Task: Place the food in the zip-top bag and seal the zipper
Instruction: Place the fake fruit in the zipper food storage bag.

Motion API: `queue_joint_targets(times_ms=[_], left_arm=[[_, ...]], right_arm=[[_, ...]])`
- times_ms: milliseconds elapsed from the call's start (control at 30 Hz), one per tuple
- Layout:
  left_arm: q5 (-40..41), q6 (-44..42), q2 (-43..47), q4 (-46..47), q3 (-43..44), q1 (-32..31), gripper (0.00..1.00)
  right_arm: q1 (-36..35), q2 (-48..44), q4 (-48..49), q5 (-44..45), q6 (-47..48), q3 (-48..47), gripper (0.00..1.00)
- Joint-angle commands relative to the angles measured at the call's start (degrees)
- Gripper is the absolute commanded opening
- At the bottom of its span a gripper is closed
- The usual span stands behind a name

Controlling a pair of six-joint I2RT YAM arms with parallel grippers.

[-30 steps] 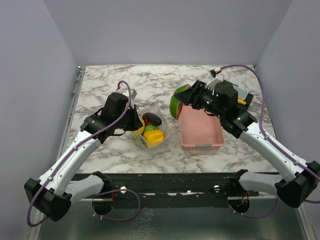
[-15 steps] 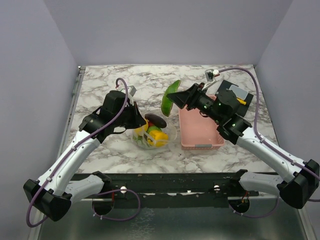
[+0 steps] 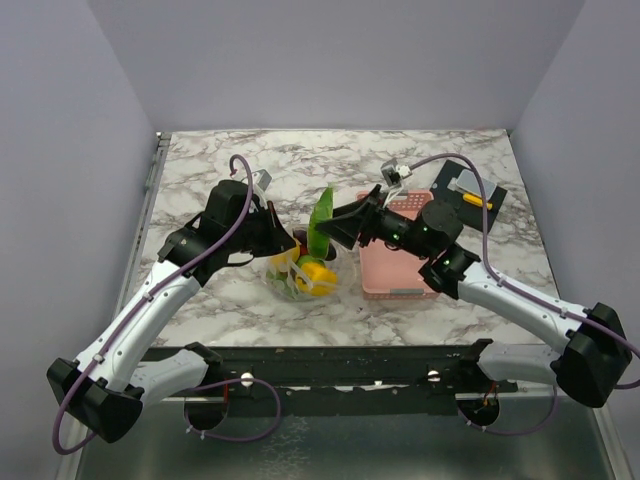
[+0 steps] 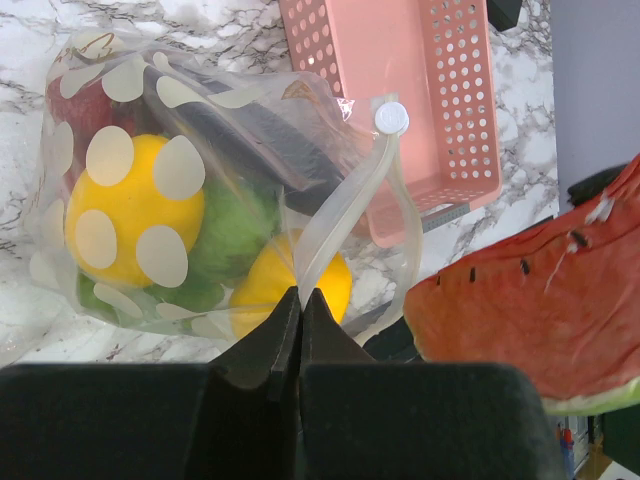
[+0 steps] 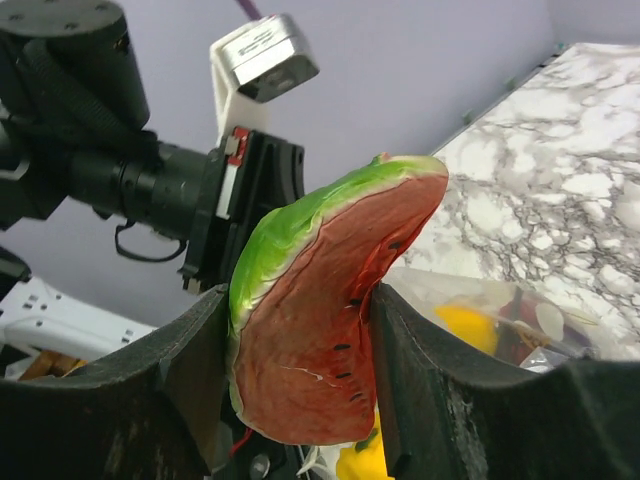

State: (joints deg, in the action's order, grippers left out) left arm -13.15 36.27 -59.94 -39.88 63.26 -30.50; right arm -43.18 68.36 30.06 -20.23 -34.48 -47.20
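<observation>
The zip-top bag (image 3: 300, 272) (image 4: 200, 200) rests on the marble table between the arms and holds yellow, green, dark and red food. My left gripper (image 3: 281, 240) (image 4: 300, 296) is shut on the bag's mouth edge, pinching the zipper (image 4: 345, 205) strip and holding it up. My right gripper (image 3: 335, 228) (image 5: 300, 300) is shut on the watermelon slice (image 3: 321, 225) (image 5: 320, 320) (image 4: 540, 310). The slice hangs on edge just above and to the right of the bag's mouth, green rind upward.
A pink perforated basket (image 3: 402, 268) (image 4: 420, 90) sits right of the bag, under the right arm. A black mat (image 3: 470, 192) with small yellow and grey items lies at the back right. Purple walls close in three sides of the table.
The right arm has swung left, carrying the watermelon slice from the basket's far corner to just over the bag. The left gripper keeps its hold on the bag edge, slightly shifted.
</observation>
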Motion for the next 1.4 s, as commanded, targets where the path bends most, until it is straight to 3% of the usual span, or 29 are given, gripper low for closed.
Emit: queue_joint_targets(times_ms=[0, 200, 467, 700, 833, 1167, 1367], left_arm=[[-1.79, 1.26, 0.09, 3.11, 1.77, -0.26, 0.0], [-1.24, 0.57, 0.36, 3.23, 0.53, -0.27, 0.0], [-1.01, -0.43, 1.09, 3.23, -1.05, -0.26, 0.0], [-1.03, -1.39, 1.9, 3.14, -2.54, -0.26, 0.0], [-1.14, -2.2, 2.15, 2.81, -2.88, -0.26, 0.0], [-1.55, -4.21, 2.87, 2.3, -3.57, -0.28, 0.0], [-2.45, -5.03, 3.49, 2.0, -3.58, -0.26, 0.0]], right_arm=[[-0.71, -0.75, 2.28, -7.71, 3.77, 1.39, 0.24], [-0.75, -0.55, -12.85, -14.02, 7.71, -4.22, 0.24], [-0.66, 2.58, -24.92, -25.74, 6.0, -10.46, 0.22], [-0.65, 4.03, -29.82, -32.12, 3.14, -11.71, 0.21], [-0.7, 5.06, -34.82, -33.63, 1.91, -12.26, 0.25], [-0.66, 11.59, -36.18, -32.75, -7.54, -15.7, 0.26], [-0.65, 16.36, -38.09, -29.79, -11.46, -19.48, 0.31]])
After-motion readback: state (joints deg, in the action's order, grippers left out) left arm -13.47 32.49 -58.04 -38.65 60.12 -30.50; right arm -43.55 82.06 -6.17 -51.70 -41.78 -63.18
